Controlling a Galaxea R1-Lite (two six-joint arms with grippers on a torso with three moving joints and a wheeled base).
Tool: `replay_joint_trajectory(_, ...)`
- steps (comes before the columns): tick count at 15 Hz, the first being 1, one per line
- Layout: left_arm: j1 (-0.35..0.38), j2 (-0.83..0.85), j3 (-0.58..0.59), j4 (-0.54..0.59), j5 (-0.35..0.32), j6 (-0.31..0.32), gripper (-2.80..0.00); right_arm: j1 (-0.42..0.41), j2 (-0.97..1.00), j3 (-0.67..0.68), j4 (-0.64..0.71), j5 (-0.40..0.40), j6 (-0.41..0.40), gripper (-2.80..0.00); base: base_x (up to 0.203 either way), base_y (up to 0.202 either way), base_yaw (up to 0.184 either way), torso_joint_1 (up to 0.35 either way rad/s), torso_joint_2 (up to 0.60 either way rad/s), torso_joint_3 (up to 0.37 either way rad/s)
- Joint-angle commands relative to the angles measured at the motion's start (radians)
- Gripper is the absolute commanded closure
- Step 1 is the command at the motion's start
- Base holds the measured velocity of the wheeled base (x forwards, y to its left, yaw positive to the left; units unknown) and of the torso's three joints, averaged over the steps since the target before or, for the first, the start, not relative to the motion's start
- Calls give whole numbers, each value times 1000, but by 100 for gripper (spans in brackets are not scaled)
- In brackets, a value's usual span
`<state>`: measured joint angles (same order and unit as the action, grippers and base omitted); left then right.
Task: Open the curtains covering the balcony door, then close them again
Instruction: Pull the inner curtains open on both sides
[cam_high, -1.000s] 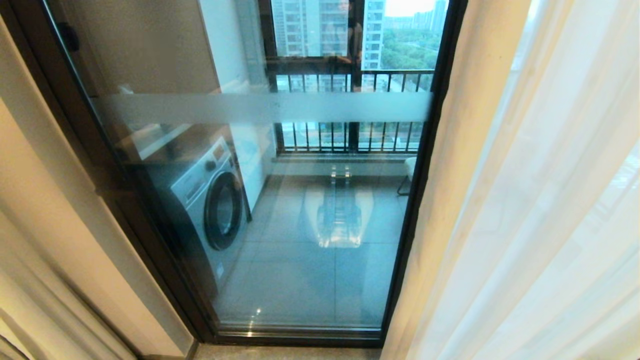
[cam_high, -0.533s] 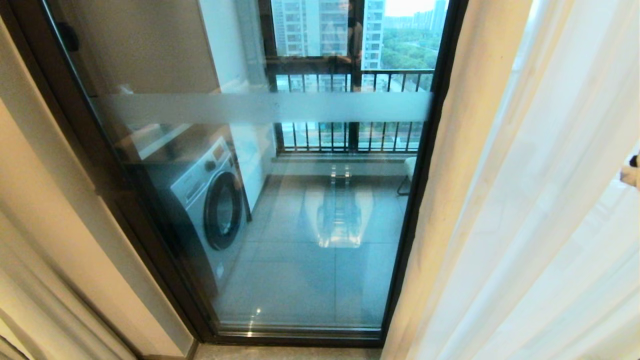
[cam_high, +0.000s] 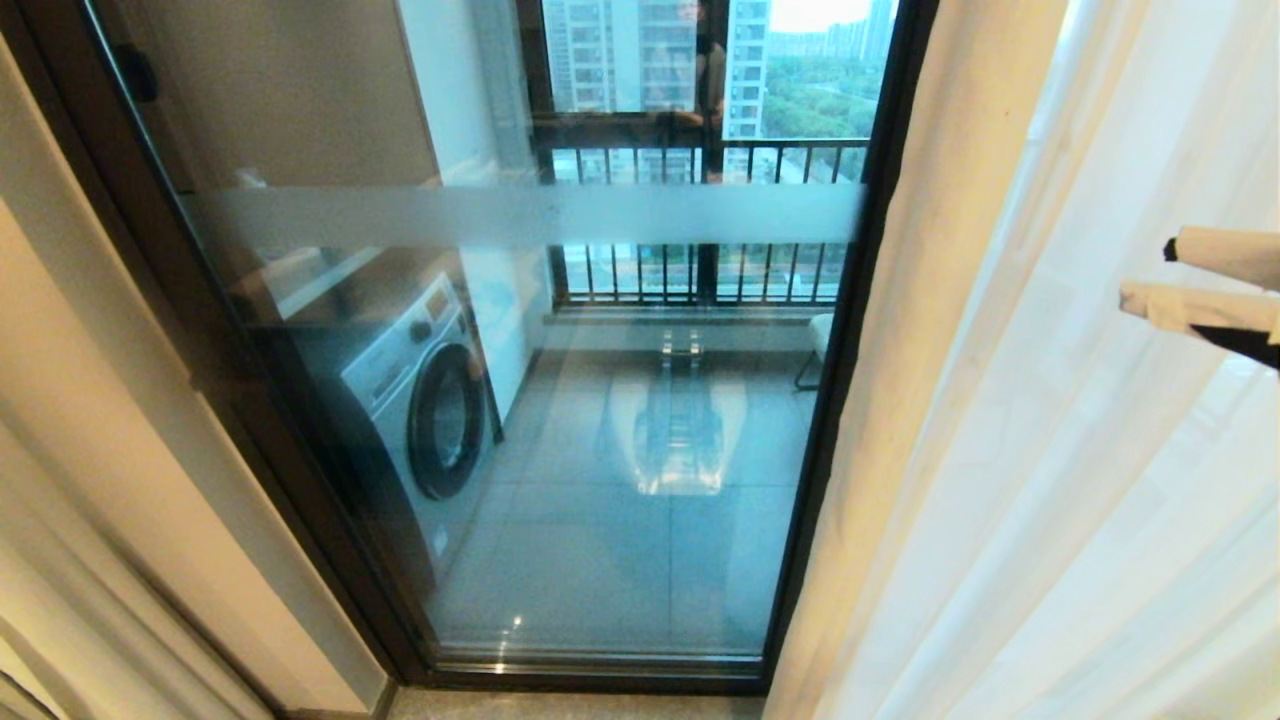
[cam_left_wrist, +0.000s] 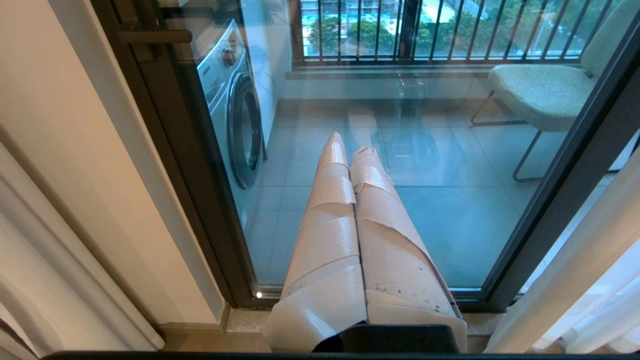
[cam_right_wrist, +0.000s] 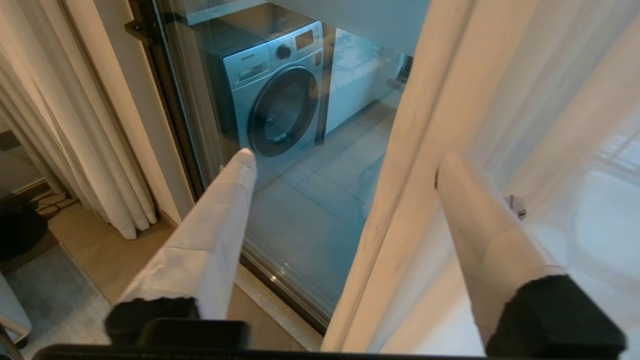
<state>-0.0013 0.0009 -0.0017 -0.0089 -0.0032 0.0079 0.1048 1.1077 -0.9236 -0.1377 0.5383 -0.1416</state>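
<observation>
The balcony door (cam_high: 600, 500), black-framed glass with a frosted stripe (cam_high: 520, 215), stands uncovered. One cream panel of the curtains (cam_high: 930, 300) hangs along the door's right frame, and the other panel (cam_right_wrist: 85, 125) is bunched at the far left. My right gripper (cam_high: 1145, 275) reaches in from the right edge at mid height, open and empty. In the right wrist view the cream panel's edge (cam_right_wrist: 400, 190) hangs beyond the gap between its wide-spread fingers (cam_right_wrist: 220, 225). My left gripper (cam_left_wrist: 347, 142) is shut, empty, and pointing at the glass low down.
White sheer fabric (cam_high: 1100, 500) hangs right of the cream panel, behind my right gripper. Behind the glass are a washing machine (cam_high: 420, 400), a barred railing (cam_high: 700, 270) and a chair (cam_left_wrist: 540, 90). A grey rug (cam_right_wrist: 45, 300) lies on the floor inside.
My right gripper has come into the head view from the right edge, moving left in front of the sheer fabric. The door and curtains have not moved.
</observation>
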Motion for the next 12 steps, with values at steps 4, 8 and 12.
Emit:
replay_joint_trajectory(4, 1, -1, 0, 0, 0, 0, 0, 12, 142, -110, -33, 2, -2, -280, 0, 0, 0, 0, 0, 0)
replay_joint_trajectory(8, 0, -1, 0, 0, 0, 0, 0, 15, 264, -239, -59, 0, 8, -280, 0, 0, 0, 0, 0, 0)
replay_joint_trajectory(12, 0, -1, 0, 0, 0, 0, 0, 45, 366, -337, -126, -8, 58, -280, 0, 0, 0, 0, 0, 0)
